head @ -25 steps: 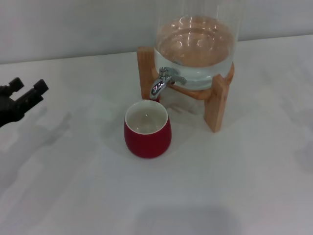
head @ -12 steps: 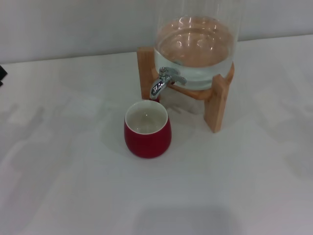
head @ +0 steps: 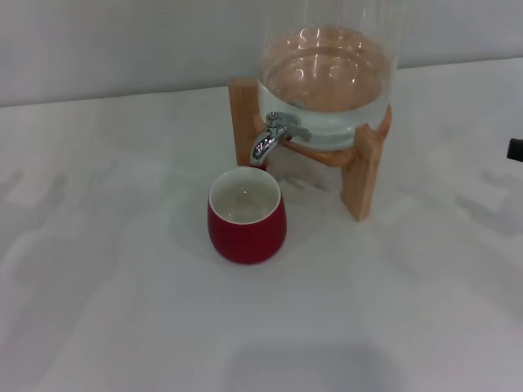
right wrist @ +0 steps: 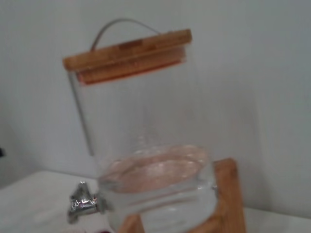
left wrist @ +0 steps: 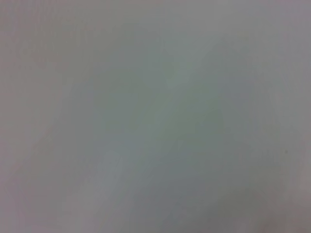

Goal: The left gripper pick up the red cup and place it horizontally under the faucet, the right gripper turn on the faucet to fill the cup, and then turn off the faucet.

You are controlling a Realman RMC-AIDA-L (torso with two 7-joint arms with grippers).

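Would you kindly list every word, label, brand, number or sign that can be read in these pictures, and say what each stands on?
None: no readable text shows in any view.
Red cup: plain glaze, no print.
Glass dispenser, its wooden lid and stand: unmarked.
Faucet: bare chrome, no mark legible.
Right claw: only a dark sliver at the head view's edge, no label visible.
Left wrist view: blank surface only.

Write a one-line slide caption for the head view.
Upright red cup beneath the faucet of a glass dispenser on a wooden stand.
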